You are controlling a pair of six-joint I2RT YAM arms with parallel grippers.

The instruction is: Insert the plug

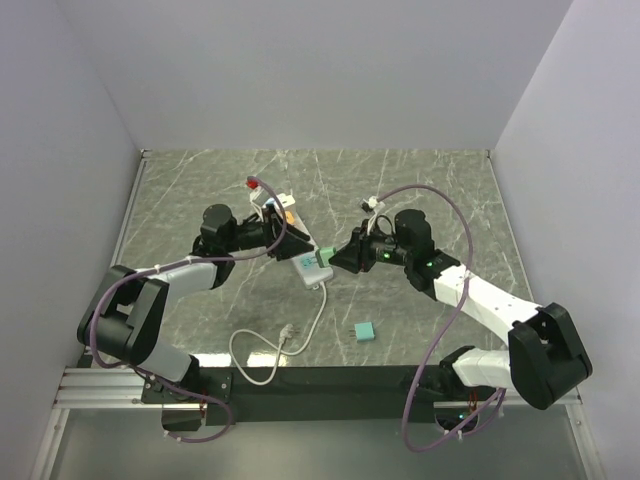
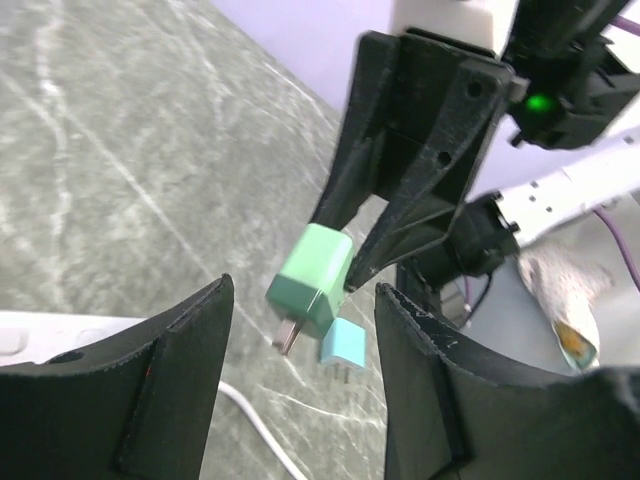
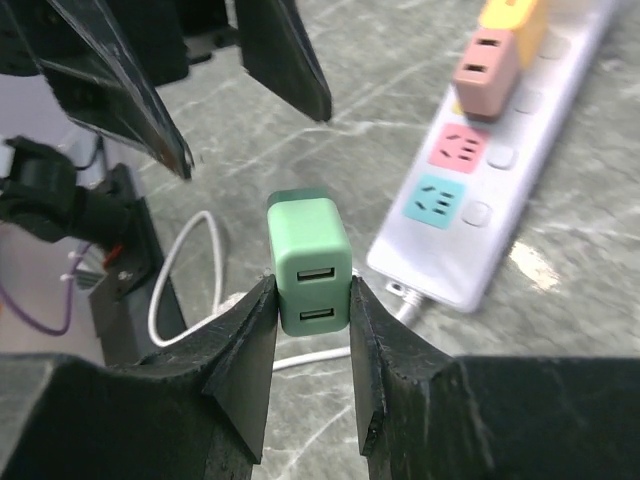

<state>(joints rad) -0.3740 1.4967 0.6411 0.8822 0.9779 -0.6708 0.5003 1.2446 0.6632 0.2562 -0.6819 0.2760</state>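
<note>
Beside the strip [image 3: 520, 170], our right jaws clamp the plug [image 3: 310, 262]; left jaws stand apart. Next: aligning prongs [image 2: 287, 335] with a socket [image 3: 440, 200].

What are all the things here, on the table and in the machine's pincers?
green plug: one, green, gripped in the right pincer above the table
blue plug: one, light blue, loose on the table near its front edge
power strip: one, white, mid-table
pink plug: one, pink, seated in the strip
orange plug: one, orange, in the strip beside the pink one
cable: one, white, looping off the strip
right pincer: one, black, shut on the green plug
left pincer: one, black, open, empty
</note>
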